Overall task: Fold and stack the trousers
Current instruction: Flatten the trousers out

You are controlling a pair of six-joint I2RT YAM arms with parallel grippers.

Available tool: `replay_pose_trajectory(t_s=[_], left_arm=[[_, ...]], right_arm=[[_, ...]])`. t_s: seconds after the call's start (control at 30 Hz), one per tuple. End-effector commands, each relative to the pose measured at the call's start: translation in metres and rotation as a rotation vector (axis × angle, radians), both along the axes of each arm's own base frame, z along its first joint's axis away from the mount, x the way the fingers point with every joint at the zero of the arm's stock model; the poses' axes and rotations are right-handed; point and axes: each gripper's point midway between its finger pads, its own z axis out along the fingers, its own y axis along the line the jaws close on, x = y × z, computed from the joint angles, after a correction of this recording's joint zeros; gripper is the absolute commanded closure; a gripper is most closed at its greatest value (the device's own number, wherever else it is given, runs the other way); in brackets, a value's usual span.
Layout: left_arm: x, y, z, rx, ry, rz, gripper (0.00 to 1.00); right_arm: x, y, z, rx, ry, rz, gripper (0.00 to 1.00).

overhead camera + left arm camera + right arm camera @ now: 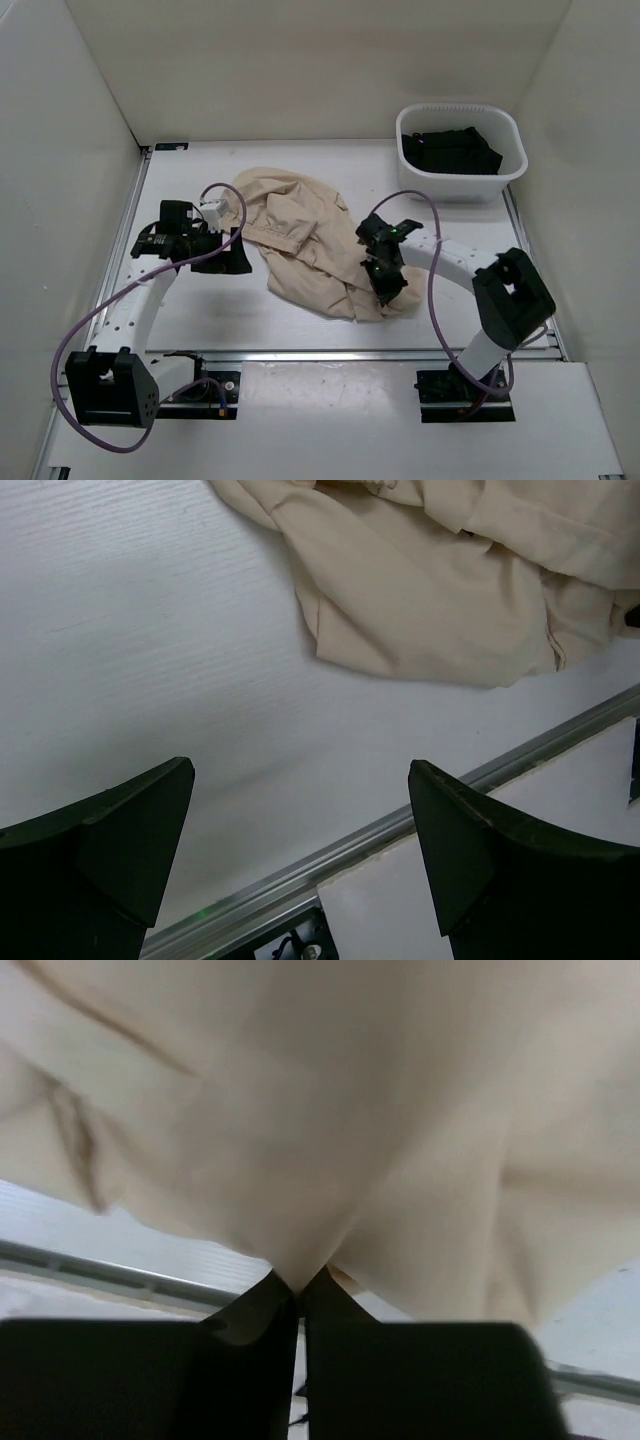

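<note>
The beige trousers (300, 235) lie crumpled in the middle of the white table, also in the left wrist view (450, 590) and filling the right wrist view (320, 1110). My right gripper (385, 285) is at the heap's near right corner, shut on a fold of the cloth that rises from its fingertips (270, 1305). My left gripper (225, 252) is open and empty at the heap's left side, its fingers (470, 830) wide apart above bare table.
A white bin (460, 152) holding dark clothes stands at the back right. A metal rail (400, 825) runs along the table's near edge. White walls close in the left, right and back.
</note>
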Motion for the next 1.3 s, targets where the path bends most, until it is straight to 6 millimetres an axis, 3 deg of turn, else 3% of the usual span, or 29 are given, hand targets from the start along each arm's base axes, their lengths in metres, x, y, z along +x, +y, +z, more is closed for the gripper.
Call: replay_pose_trajectory(t_s=[0.0, 0.03, 0.07, 0.1, 0.17, 0.2, 0.23, 0.3, 0.37, 0.4, 0.43, 0.47, 0.5, 0.57, 0.6, 0.63, 0.7, 0.83, 0.87, 0.9, 0.93, 0.97, 1.03, 1.07, 1.13, 1.27], left_arm=[[-0.001, 0.005, 0.002, 0.029, -0.028, 0.015, 0.00], [-0.001, 0.009, 0.003, 0.049, -0.038, 0.029, 0.00], [0.004, 0.018, 0.004, 0.095, -0.051, 0.060, 0.00], [0.008, 0.025, 0.003, 0.120, -0.061, 0.088, 0.00], [0.021, 0.050, 0.013, 0.169, -0.100, 0.180, 0.00], [0.026, 0.059, 0.017, 0.179, -0.127, 0.216, 0.00], [0.031, 0.069, 0.022, 0.189, -0.146, 0.253, 0.00], [0.038, 0.096, 0.028, 0.211, -0.168, 0.348, 0.00], [0.045, 0.115, 0.041, 0.226, -0.205, 0.414, 0.00], [0.047, 0.130, 0.052, 0.232, -0.228, 0.465, 0.00], [0.048, 0.138, 0.057, 0.242, -0.239, 0.492, 0.00], [0.050, 0.142, 0.059, 0.254, -0.240, 0.502, 0.00], [0.051, 0.147, 0.063, 0.279, -0.246, 0.523, 0.00], [0.052, 0.150, 0.067, 0.287, -0.258, 0.531, 0.00], [0.052, 0.150, 0.067, 0.287, -0.258, 0.531, 0.00], [0.052, 0.150, 0.067, 0.287, -0.258, 0.531, 0.00], [0.051, 0.149, 0.070, 0.287, -0.267, 0.532, 0.00], [0.023, 0.118, 0.036, 0.202, -0.108, 0.435, 0.00], [0.012, 0.109, 0.019, 0.192, -0.047, 0.405, 0.00], [0.005, 0.102, 0.010, 0.190, -0.012, 0.382, 0.00], [-0.002, 0.094, 0.003, 0.189, 0.008, 0.352, 0.00], [-0.010, 0.089, -0.008, 0.189, 0.032, 0.336, 0.00], [-0.016, 0.076, -0.014, 0.174, 0.043, 0.289, 0.00], [-0.020, 0.068, -0.017, 0.148, 0.050, 0.262, 0.00], [-0.028, 0.057, -0.021, 0.123, 0.071, 0.221, 0.00], [-0.053, 0.045, -0.052, 0.128, 0.177, 0.163, 0.00]], right_arm=[[0.008, 0.079, 0.022, 0.218, -0.015, 0.176, 1.00], [0.009, 0.100, 0.026, 0.245, -0.007, 0.273, 1.00], [-0.002, 0.125, 0.041, 0.279, 0.004, 0.374, 1.00], [0.018, 0.168, 0.077, 0.342, -0.075, 0.439, 1.00], [0.028, 0.199, 0.116, 0.331, -0.177, 0.594, 1.00], [0.030, 0.210, 0.125, 0.343, -0.150, 0.628, 1.00], [0.042, 0.244, 0.190, 0.511, -0.278, 0.668, 1.00], [0.039, 0.282, 0.248, 0.740, -0.341, 0.678, 1.00], [0.029, 0.302, 0.294, 0.911, -0.384, 0.672, 0.99], [0.023, 0.303, 0.317, 0.961, -0.443, 0.691, 0.92], [0.021, 0.305, 0.329, 0.988, -0.485, 0.701, 0.78], [0.022, 0.301, 0.333, 0.962, -0.539, 0.717, 0.39], [0.019, 0.292, 0.336, 0.956, -0.555, 0.721, 0.19], [0.024, 0.282, 0.331, 0.930, -0.573, 0.703, 0.01], [0.032, 0.273, 0.332, 0.909, -0.606, 0.691, 0.01], [0.050, 0.263, 0.313, 0.835, -0.614, 0.634, 0.01], [0.070, 0.252, 0.300, 0.784, -0.609, 0.533, 0.01], [0.146, 0.232, 0.243, 0.637, -0.565, 0.199, 0.01], [0.161, 0.236, 0.209, 0.601, -0.498, 0.154, 0.01], [0.172, 0.243, 0.214, 0.636, -0.493, 0.134, 0.01], [0.178, 0.249, 0.205, 0.653, -0.460, 0.118, 0.01], [0.186, 0.262, 0.177, 0.640, -0.418, 0.124, 0.01], [0.197, 0.274, 0.169, 0.655, -0.428, 0.138, 0.01], [0.202, 0.278, 0.142, 0.626, -0.400, 0.143, 0.01], [0.203, 0.283, 0.121, 0.618, -0.365, 0.133, 0.01], [0.197, 0.282, 0.061, 0.536, -0.274, 0.105, 0.01]])
